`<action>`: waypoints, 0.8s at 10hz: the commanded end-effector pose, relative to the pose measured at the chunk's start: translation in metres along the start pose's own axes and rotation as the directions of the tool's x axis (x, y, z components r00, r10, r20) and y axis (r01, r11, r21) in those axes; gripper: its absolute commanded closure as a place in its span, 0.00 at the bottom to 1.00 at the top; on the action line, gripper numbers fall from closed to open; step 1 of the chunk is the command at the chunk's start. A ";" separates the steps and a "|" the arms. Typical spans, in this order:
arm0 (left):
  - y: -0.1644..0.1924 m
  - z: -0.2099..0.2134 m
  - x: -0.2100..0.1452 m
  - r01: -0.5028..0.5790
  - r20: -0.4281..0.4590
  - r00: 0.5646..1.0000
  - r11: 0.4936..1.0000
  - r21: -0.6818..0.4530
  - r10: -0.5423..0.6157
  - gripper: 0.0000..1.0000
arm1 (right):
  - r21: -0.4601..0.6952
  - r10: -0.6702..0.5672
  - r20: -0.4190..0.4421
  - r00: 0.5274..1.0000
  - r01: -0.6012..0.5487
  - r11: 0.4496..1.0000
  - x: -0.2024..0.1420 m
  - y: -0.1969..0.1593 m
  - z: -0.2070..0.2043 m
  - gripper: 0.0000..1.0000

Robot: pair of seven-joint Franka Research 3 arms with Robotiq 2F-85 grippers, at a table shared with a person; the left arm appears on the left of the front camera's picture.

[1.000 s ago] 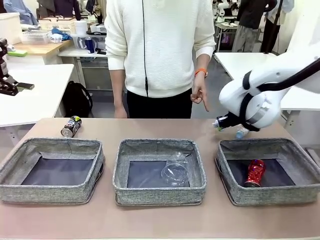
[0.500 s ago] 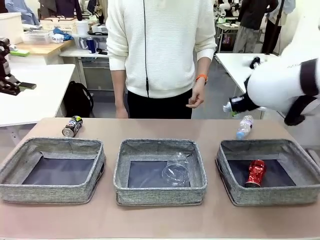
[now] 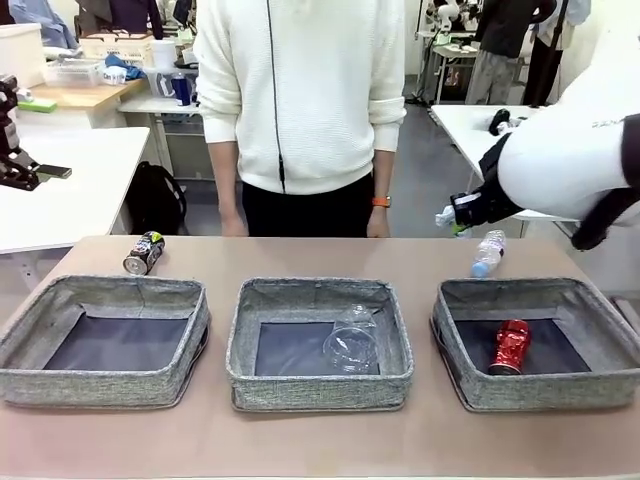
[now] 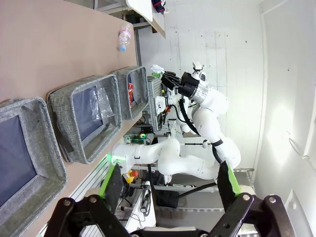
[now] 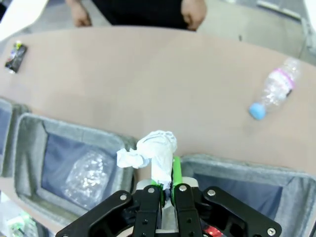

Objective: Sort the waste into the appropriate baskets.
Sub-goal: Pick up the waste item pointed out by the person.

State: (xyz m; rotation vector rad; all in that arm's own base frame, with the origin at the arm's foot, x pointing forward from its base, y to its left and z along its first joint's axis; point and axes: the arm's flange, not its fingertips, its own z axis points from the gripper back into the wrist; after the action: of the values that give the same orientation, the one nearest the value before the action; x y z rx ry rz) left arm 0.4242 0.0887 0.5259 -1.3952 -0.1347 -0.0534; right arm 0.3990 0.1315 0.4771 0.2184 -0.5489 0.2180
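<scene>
Grey woven baskets, red can, white paper wad, purple-labelled bottle

The left basket lies open, floor bare. A clear plastic cup fills the middle basket's right half; a crushed red can lies in the right basket. Behind, the table runs free between dark can and small bottle — a person stands at its far edge.

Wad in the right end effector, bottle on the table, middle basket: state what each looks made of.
Wad: likely paper or tissue, matte white, creased and crumpled.
Bottle: thin clear plastic, glossy and see-through, with a blue cap and a purple label band.
Middle basket: grey woven fabric, matte, with soft, slightly sagging walls.
</scene>
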 end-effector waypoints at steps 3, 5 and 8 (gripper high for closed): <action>-0.001 0.001 -0.002 0.014 -0.009 1.000 1.000 0.000 -0.014 0.00 | -0.058 0.081 -0.114 0.990 -0.088 0.994 0.064 0.099 0.056 0.93; -0.001 0.001 -0.002 0.014 -0.009 1.000 1.000 0.000 -0.014 0.00 | 0.004 0.187 -0.207 0.960 -0.191 0.982 0.084 0.170 0.102 0.93; -0.001 0.001 -0.002 0.014 -0.009 1.000 1.000 0.000 -0.014 0.00 | 0.027 0.163 -0.298 0.940 -0.162 0.986 0.102 0.237 0.142 0.93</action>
State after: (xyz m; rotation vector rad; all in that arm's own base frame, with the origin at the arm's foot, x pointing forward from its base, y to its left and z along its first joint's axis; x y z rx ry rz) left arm 0.4242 0.0885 0.5259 -1.3953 -0.1344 -0.0536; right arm 0.3391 0.3221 0.6731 0.1337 -0.3042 0.4464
